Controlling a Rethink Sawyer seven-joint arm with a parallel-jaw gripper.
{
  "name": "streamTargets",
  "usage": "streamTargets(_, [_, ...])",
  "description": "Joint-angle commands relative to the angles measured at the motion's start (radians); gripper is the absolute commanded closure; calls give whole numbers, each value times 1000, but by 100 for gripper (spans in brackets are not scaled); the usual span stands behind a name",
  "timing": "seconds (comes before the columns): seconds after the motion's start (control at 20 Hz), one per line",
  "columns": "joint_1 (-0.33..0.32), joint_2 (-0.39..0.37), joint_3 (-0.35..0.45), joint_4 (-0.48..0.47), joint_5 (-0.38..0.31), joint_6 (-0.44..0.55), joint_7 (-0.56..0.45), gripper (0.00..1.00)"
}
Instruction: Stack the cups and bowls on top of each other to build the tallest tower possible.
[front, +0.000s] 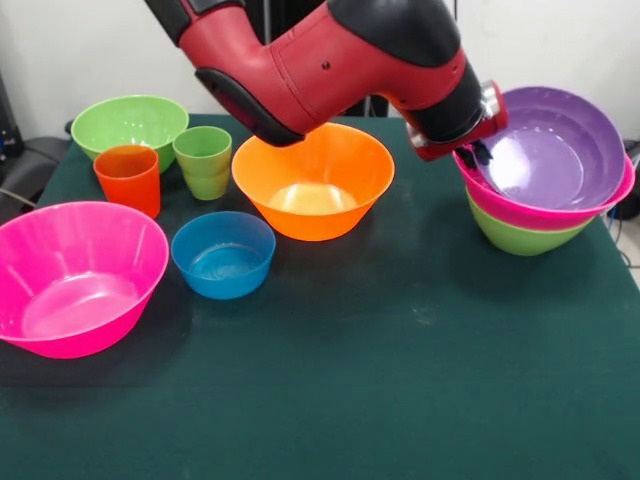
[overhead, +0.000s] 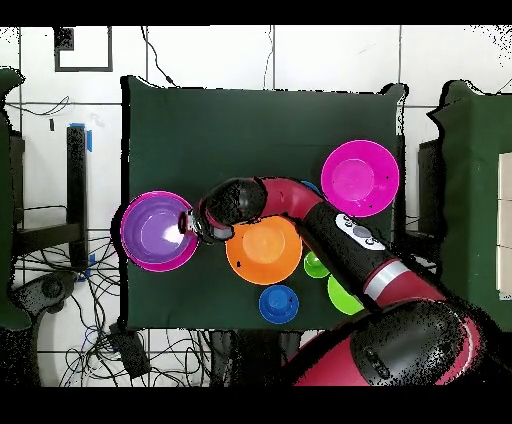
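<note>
From the left of the front view we record a big glossy pink plastic bowl (front: 75, 275), a medium green bowl (front: 130, 123) at the far edge, a smooth orange-red tumbler (front: 129, 177), a light green stepped tumbler (front: 204, 160), a small blue bowl (front: 223, 253) and a big orange bowl (front: 313, 180), all standing apart on the dark green table (front: 400, 380). At the right stands the tower (front: 545, 190): a shallow purple bowl (front: 555, 145) nested in a pink bowl (front: 530, 212) on a green base bowl (front: 520, 238). The gripper (front: 478, 155) sits at the tower's left rim, reaching into the purple bowl; we cannot tell how its fingers stand.

Green-pink-purple tower (front: 545, 195), loose bowls (front: 313, 180), cups (front: 129, 177)
</note>
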Motion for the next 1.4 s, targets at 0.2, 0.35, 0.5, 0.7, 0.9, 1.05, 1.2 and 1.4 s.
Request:
streamTargets(0.2, [-8,44,12,-81,-60,95,-297,0])
streamTargets(0.35, [-9,41,19,-82,-70,85,-300,0])
streamTargets(0.5, [-4,36,19,-80,-75,82,-289,0])
streamTargets(0.7, [-4,44,23,-78,-78,69,-281,0])
streamTargets(0.9, [-2,50,25,-78,-77,63,-277,0])
streamTargets(1.05, [-6,44,32,-69,-72,68,-278,0])
streamTargets(1.2, [-7,13,42,-49,-64,80,-262,0])
streamTargets(1.4, [-10,-56,59,-14,-54,94,-227,0])
